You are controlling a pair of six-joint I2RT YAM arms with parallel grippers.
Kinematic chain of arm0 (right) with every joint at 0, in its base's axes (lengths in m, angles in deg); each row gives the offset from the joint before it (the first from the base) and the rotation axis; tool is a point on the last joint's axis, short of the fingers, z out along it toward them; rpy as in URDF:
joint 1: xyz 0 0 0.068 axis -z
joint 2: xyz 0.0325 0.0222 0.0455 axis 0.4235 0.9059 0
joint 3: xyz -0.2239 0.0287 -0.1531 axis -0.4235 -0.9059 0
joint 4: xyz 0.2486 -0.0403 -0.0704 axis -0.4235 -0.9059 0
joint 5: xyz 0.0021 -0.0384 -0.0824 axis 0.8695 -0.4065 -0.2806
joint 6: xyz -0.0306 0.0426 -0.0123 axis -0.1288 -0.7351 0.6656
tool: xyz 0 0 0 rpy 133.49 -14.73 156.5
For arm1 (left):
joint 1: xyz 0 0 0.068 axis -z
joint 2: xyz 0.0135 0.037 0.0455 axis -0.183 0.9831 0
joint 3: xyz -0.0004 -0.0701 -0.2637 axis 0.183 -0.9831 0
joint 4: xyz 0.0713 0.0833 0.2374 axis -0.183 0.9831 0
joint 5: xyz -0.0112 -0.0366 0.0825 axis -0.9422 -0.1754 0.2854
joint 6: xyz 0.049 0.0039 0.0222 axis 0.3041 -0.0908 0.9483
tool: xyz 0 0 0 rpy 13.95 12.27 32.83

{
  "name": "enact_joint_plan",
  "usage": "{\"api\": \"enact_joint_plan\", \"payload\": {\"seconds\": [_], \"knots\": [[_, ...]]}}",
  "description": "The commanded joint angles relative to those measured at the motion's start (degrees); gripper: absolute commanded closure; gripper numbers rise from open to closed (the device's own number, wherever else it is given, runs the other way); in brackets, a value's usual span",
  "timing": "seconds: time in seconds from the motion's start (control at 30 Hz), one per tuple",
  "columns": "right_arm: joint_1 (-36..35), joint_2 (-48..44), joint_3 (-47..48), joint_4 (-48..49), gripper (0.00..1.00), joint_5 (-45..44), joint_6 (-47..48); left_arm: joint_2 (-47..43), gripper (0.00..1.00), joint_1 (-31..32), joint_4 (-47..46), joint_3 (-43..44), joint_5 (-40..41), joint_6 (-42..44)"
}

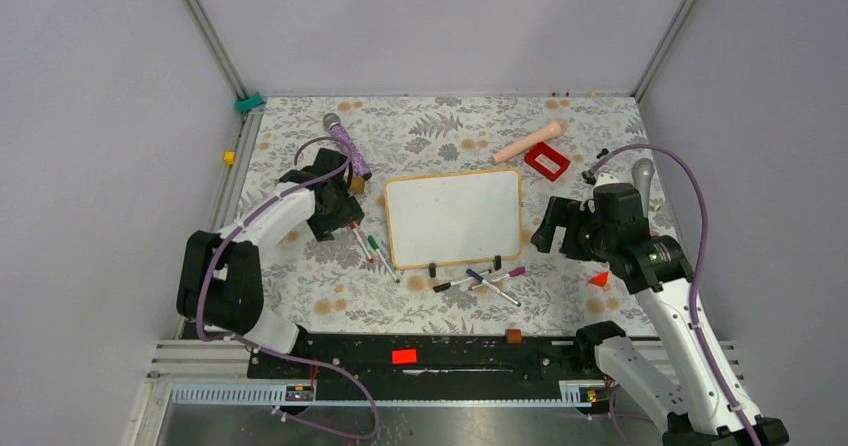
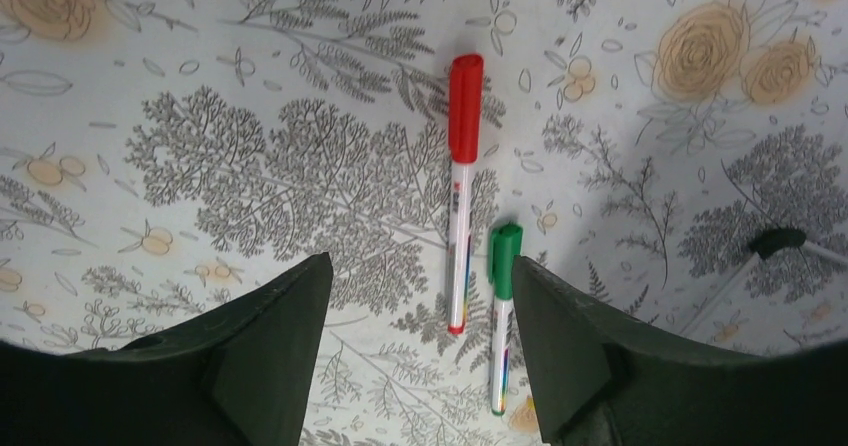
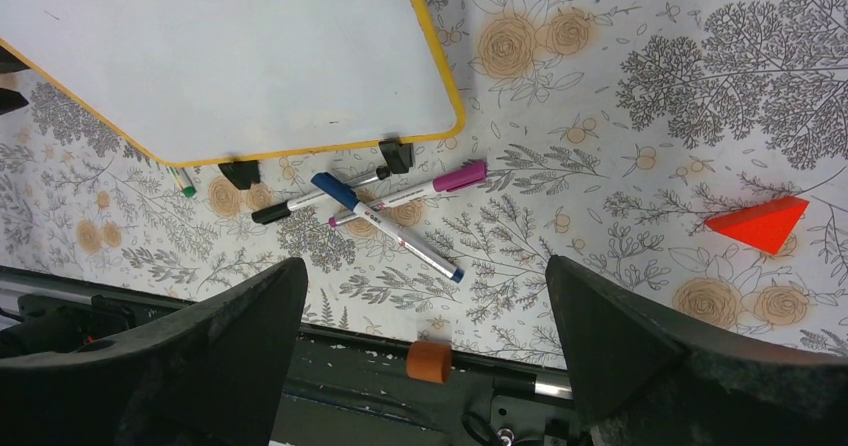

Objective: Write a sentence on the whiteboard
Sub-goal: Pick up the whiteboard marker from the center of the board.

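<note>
The whiteboard (image 1: 452, 216) (image 3: 220, 56) lies flat in the middle of the flowered table, its face blank white; the sentence is not in view. Just left of the board my left gripper (image 1: 342, 216) (image 2: 420, 266) hovers open over two capped markers. The red marker (image 2: 462, 186) (image 1: 358, 238) lies between the jaws, and the green marker (image 2: 503, 316) (image 1: 380, 256) lies close beside the right finger. Neither marker is gripped. To the right of the board my right gripper (image 1: 548, 228) (image 3: 425, 266) stands wide open, with nothing between its fingers.
Three more markers (image 1: 485, 281), among them a blue one (image 3: 395, 226), lie crossed at the board's near edge by its black clip feet. A red wedge (image 1: 599, 279) (image 3: 765, 221), a red frame block (image 1: 546, 160), a pink cylinder (image 1: 528, 144), a purple microphone (image 1: 346, 146) and an orange peg (image 3: 430, 362) lie around.
</note>
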Motion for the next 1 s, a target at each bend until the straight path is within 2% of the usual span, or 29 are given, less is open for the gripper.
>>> {"api": "enact_joint_plan", "payload": {"seconds": [0.0, 0.17, 0.3, 0.37, 0.43, 0.57, 0.6, 0.8, 0.97], "knots": [[-0.5, -0.6, 1.1, 2.1, 0.03, -1.7, 2.7, 4.4, 0.34, 0.2, -1.6, 4.4, 3.2, 0.5], [-0.5, 0.5, 2.5, 2.2, 0.02, -2.5, 3.7, 9.4, 0.40, 0.4, -2.4, 6.9, 3.6, -0.1], [-0.5, 1.0, 3.1, 2.9, 0.02, -2.1, 3.8, 13.5, 0.40, 0.4, -2.7, 7.8, 5.0, -2.2], [-0.5, 0.7, 3.1, 3.2, 0.02, -2.1, 3.6, 16.0, 0.44, 0.6, -3.2, 8.0, 5.0, -3.7], [-0.5, 0.1, 3.3, 3.6, 0.02, -2.3, 3.2, 17.9, 0.55, 0.8, -4.1, 7.8, 4.9, -5.1], [-0.5, -0.2, 3.7, 3.7, 0.02, -2.3, 3.0, 18.3, 0.95, 1.3, -3.9, 8.2, 7.4, -5.8], [-0.5, 0.0, 3.8, 3.8, 0.02, -2.0, 3.1, 17.8, 1.00, 1.3, -2.4, 8.9, 8.5, -5.8], [-1.6, 1.3, 6.2, 4.6, 0.02, 1.4, 5.2, 8.9, 1.00, 1.3, 9.4, 14.2, 13.0, -4.8], [-5.4, 4.9, 10.0, 8.0, 0.02, 0.4, 4.0, -0.7, 1.00, 1.1, 19.4, 18.6, 11.5, -9.0]]}}
